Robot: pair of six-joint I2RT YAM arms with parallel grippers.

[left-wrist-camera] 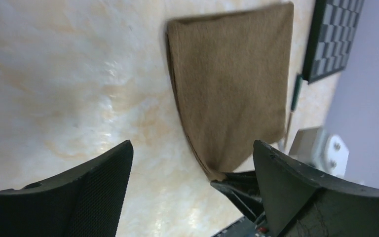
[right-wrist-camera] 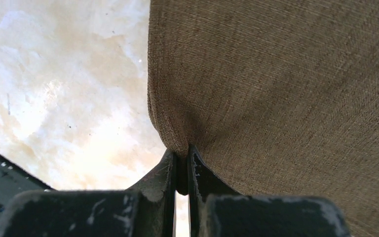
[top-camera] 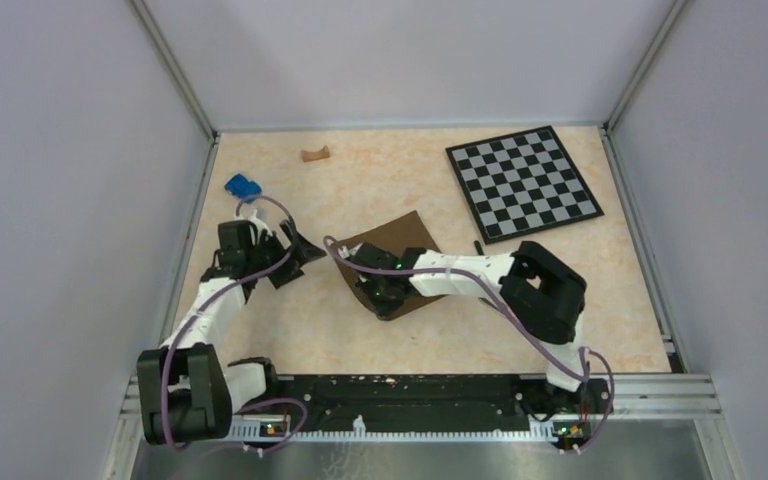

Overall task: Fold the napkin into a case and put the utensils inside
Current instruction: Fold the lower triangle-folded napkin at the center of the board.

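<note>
Marbled beige table (top-camera: 290, 330), walled in pale panels, carries the napkin (top-camera: 400, 235) near its middle, lying flat and skewed to the edges. The left wrist view shows stacked layers along one side, so it looks already doubled over. The right gripper (right-wrist-camera: 181, 165) is pinched tight on the cloth's near-left corner. The left gripper (left-wrist-camera: 192, 148) hangs with its jaws wide apart, holding nothing, just off the napkin toward the table's left edge. A slim knife (left-wrist-camera: 296, 91) lies just beside the cloth, toward the checkerboard (top-camera: 522, 182) in the far right corner; I cannot make out the fork. Folding seems to be the step in hand. Next, that corner likely needs lifting and carrying across, layers kept together, to narrow the cloth into a strip.
</note>
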